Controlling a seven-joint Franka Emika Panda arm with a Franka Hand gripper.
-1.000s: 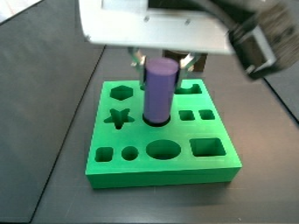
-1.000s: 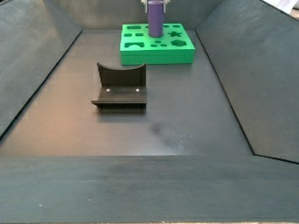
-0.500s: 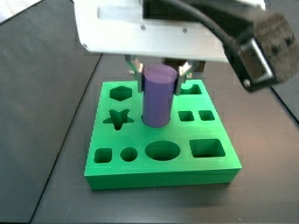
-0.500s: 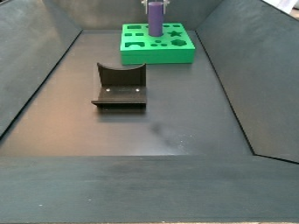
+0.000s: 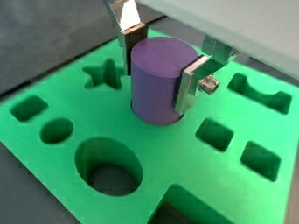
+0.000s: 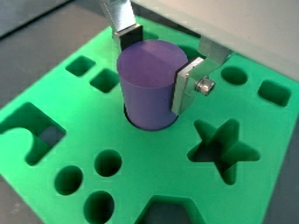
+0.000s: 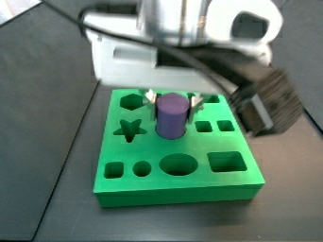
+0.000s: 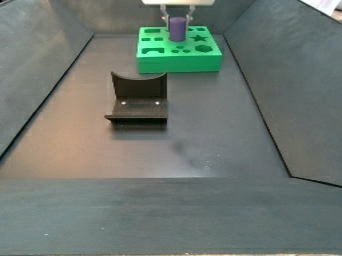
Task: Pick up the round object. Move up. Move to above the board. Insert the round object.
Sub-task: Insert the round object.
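Gripper: the gripper (image 5: 165, 58) sits low over the middle of the board, its two silver fingers (image 6: 191, 80) clamped on either side of the round object; in a side view (image 7: 172, 98) it hangs under the pale wrist housing.
Grasp: both plates press flat against the purple peg's upper sides, so it is gripped, not let go.
Round object: the round object (image 5: 158, 79) stands upright, its lower end sunk into a round hole of the board; in both wrist views only the upper part rises above the green surface (image 6: 151, 83). In a side view (image 7: 168, 116) it looks short, standing just above the slab.
Board: the board (image 5: 70, 166) is a bright green slab lying flat on the dark floor. Around the peg are a star cut-out (image 6: 222, 150), small round holes (image 6: 107, 162), square holes (image 5: 214, 134) and a large round hole (image 5: 107, 168).
Board's place: in a side view (image 8: 158, 62) it lies at the far end of the dark enclosure.
Fixture: the fixture (image 8: 136, 98), a dark L-shaped bracket on its base plate, stands well apart from the board, nearer that camera.
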